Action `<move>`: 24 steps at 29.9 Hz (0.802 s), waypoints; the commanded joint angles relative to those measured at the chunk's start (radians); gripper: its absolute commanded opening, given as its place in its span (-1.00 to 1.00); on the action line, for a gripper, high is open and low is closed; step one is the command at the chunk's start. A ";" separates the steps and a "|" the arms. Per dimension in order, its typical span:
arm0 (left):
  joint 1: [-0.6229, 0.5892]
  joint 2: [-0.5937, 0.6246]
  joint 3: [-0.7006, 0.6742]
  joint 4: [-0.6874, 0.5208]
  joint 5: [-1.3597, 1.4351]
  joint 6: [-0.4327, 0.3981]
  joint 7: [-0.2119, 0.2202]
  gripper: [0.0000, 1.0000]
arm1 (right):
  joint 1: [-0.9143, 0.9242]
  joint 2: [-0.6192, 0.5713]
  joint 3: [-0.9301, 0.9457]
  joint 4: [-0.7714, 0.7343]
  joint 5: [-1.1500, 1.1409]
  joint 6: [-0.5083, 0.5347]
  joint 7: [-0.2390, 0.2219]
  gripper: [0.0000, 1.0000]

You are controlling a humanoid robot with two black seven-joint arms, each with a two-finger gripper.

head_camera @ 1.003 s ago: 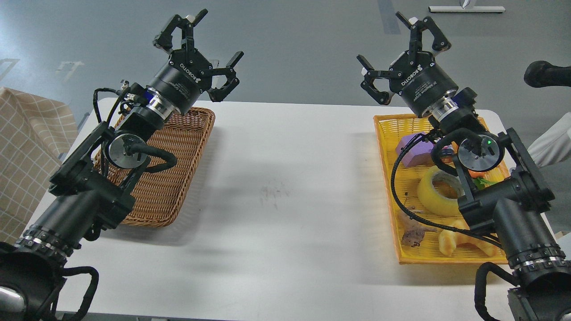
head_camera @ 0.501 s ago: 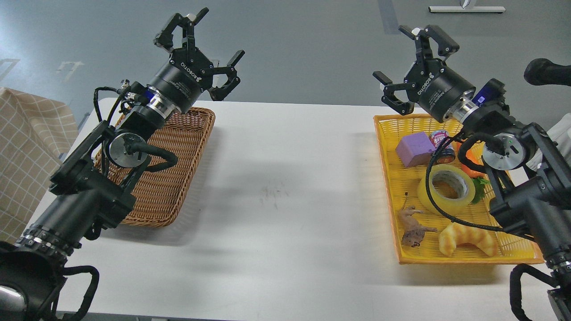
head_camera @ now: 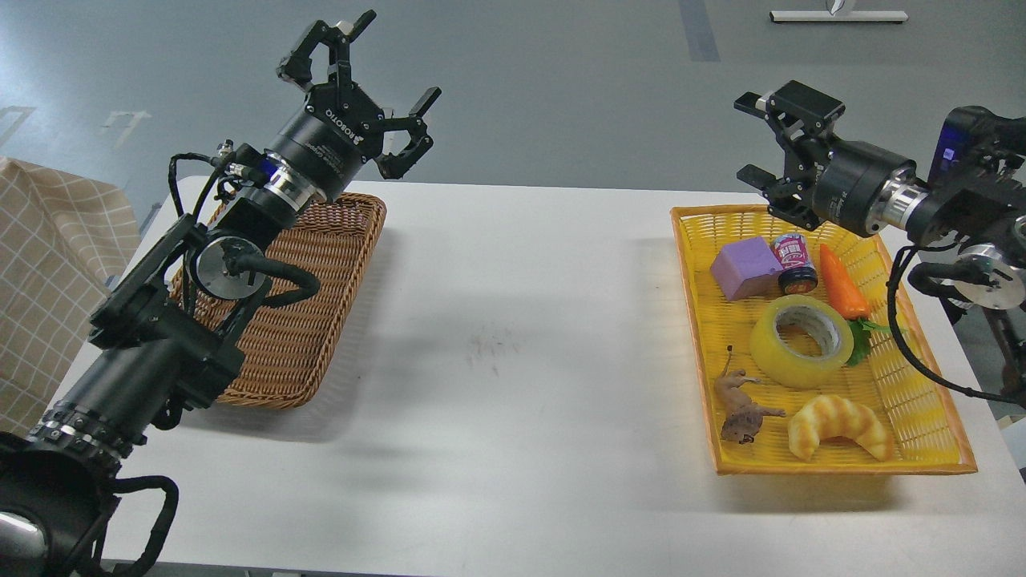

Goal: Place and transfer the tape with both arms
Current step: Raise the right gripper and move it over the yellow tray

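The tape (head_camera: 800,340), a thick yellow translucent roll with a grey-white core, lies flat in the yellow basket (head_camera: 697,320) at the right. My right gripper (head_camera: 761,148) is open and empty, held high above the basket's far end, pointing left, well above and behind the tape. My left gripper (head_camera: 365,84) is open and empty, raised above the far end of the brown wicker basket (head_camera: 321,320) on the left.
The yellow basket also holds a purple block (head_camera: 744,268), a small jar (head_camera: 793,263), a toy carrot (head_camera: 843,282), an animal figure (head_camera: 741,406) and a croissant toy (head_camera: 838,425). A checked cloth (head_camera: 48,272) hangs at the left. White table (head_camera: 521,336) lies between the baskets.
My right arm swung down and to the right, uncovering the tape and the other things in the yellow basket; its gripper now points left. The left arm barely moved.
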 commanded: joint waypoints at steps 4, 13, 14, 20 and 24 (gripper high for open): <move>0.000 -0.001 0.000 -0.002 0.000 0.000 0.000 0.96 | 0.016 -0.086 -0.050 0.019 -0.069 0.000 0.000 1.00; 0.003 0.001 0.000 -0.002 0.000 0.000 -0.002 0.96 | 0.005 -0.193 -0.052 0.109 -0.160 0.000 0.000 1.00; 0.003 0.001 0.000 -0.002 0.000 0.000 -0.002 0.96 | 0.005 -0.194 -0.052 0.110 -0.160 0.000 0.000 1.00; 0.003 0.002 0.000 -0.002 0.000 0.000 0.000 0.96 | -0.017 -0.226 -0.055 0.119 -0.330 0.000 -0.011 1.00; 0.001 0.001 0.000 -0.002 0.000 0.000 0.000 0.96 | -0.033 -0.224 -0.055 0.119 -0.404 0.000 -0.027 1.00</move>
